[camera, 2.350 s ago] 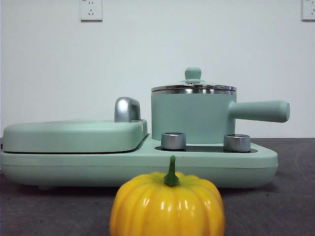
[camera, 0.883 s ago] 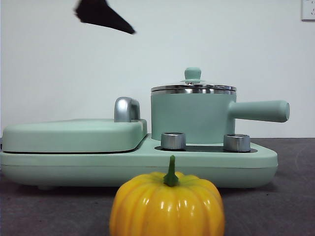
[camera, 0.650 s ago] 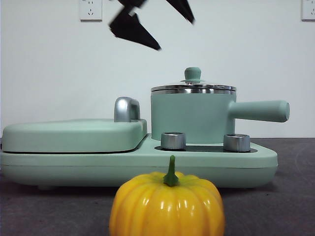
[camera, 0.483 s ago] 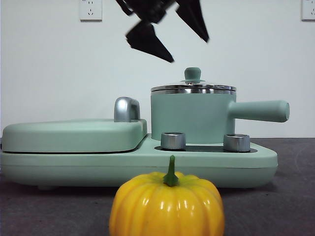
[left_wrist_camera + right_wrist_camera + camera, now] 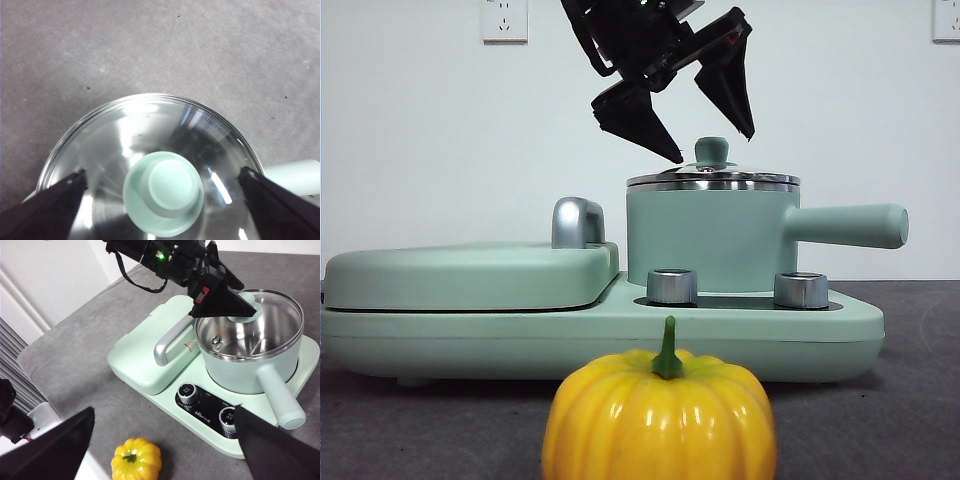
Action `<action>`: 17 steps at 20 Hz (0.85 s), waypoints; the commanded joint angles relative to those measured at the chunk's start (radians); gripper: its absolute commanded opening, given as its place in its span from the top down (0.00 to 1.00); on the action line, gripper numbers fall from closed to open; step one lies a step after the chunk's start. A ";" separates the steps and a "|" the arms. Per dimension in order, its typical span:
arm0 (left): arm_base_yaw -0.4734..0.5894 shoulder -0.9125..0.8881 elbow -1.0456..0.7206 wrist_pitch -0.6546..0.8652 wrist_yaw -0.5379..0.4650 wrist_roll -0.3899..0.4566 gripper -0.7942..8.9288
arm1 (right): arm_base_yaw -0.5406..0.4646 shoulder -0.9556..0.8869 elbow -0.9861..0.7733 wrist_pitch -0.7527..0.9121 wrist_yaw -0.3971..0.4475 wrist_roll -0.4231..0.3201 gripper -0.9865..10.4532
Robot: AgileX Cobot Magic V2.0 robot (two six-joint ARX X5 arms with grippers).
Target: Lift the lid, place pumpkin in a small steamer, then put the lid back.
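Observation:
The small steamer stands on the right half of the base, with the lid resting on it. My left gripper hangs open just above the lid. Its jaws straddle the mint-green knob without touching it. The right wrist view shows the same: the left gripper over the glass lid of the steamer. A yellow pumpkin sits on the table in front of the base, also seen as the pumpkin from above. My right gripper is open, high above the table and holding nothing.
A wide mint-green griddle cover with a chrome handle fills the left half of the base. Two silver knobs face the front. The steamer's long side handle sticks out to the right. A white wall stands behind.
My left gripper came into view from the upper left and dropped down over the lid's knob, jaws open. Lid, steamer and pumpkin have not moved.

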 commanded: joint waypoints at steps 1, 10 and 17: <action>-0.010 0.035 0.031 0.008 -0.003 0.026 0.48 | 0.003 0.003 0.014 0.005 0.001 0.012 0.53; -0.035 0.043 0.031 -0.005 -0.003 0.075 0.56 | 0.003 0.003 0.014 0.005 0.002 0.014 0.53; -0.039 0.045 0.031 -0.004 -0.006 0.080 0.77 | 0.003 0.003 0.014 0.005 0.002 0.014 0.53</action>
